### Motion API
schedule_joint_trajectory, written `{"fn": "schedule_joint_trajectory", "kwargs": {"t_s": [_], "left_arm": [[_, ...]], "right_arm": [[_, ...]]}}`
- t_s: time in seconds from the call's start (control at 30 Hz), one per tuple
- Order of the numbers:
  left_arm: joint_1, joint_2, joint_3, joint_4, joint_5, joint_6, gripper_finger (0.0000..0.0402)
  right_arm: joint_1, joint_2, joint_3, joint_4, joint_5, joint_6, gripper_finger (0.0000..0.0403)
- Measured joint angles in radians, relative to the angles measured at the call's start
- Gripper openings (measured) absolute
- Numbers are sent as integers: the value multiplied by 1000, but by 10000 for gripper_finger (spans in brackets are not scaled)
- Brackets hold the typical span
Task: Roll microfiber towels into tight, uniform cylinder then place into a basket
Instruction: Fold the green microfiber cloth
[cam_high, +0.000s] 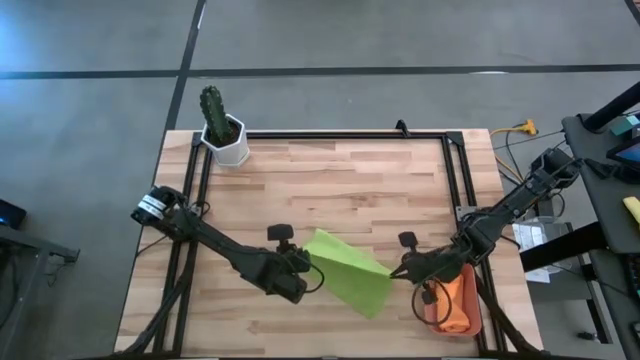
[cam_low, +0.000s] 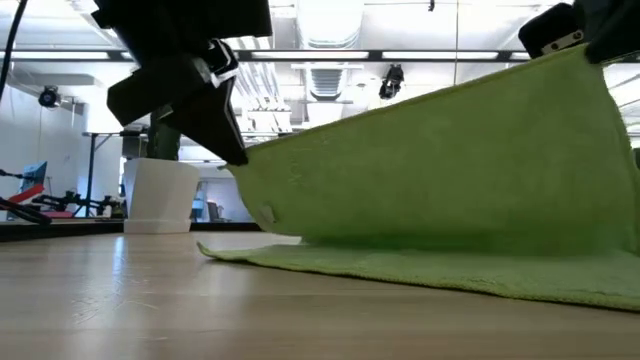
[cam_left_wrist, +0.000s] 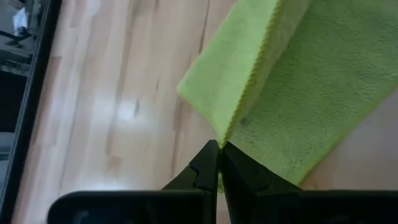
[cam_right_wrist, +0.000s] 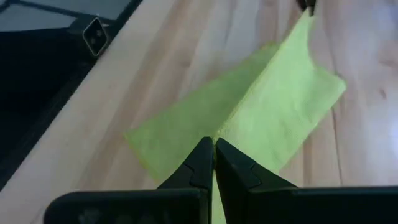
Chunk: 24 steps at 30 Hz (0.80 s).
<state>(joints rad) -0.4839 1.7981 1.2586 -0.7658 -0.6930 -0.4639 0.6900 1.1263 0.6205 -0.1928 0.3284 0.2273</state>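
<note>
Butcher-block table (cam_high: 330, 180) fills the lower middle of the high view; the lime green towel (cam_high: 350, 270) sits near its front edge, pinched at one corner by the left gripper (cam_high: 312, 268) and at the opposite one by the right gripper (cam_high: 398, 270), both pressed together on cloth; the orange towel (cam_high: 458, 300) lies in the basket (cam_high: 430, 310) under the right arm; a white pot with a cactus (cam_high: 225, 135) stands at the far left corner, well apart.

Low view: the towel (cam_low: 440, 170) hangs as a raised sheet, its lower part trailing on the wood, hiding part of the room; the pot (cam_low: 160, 195) shows beyond.

Left wrist view: fingers (cam_left_wrist: 208, 168) nip the towel's edge (cam_left_wrist: 249, 81).

Right wrist view: fingers (cam_right_wrist: 202, 162) clamp the fold (cam_right_wrist: 261, 99).
</note>
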Motion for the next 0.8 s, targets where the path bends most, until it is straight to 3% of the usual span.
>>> {"fn": "schedule_joint_trajectory", "kwargs": {"t_s": [0.2,0.6,0.8], "left_arm": [[0,0,4,1,-23,-1,0],[5,0,1,-5,-20,-1,0],[6,0,-1,-2,-13,-1,0]], "right_arm": [[1,69,0,124,-229,-58,9],[3,302,1,256,-258,-71,9],[3,337,1,254,-257,-67,9]]}}
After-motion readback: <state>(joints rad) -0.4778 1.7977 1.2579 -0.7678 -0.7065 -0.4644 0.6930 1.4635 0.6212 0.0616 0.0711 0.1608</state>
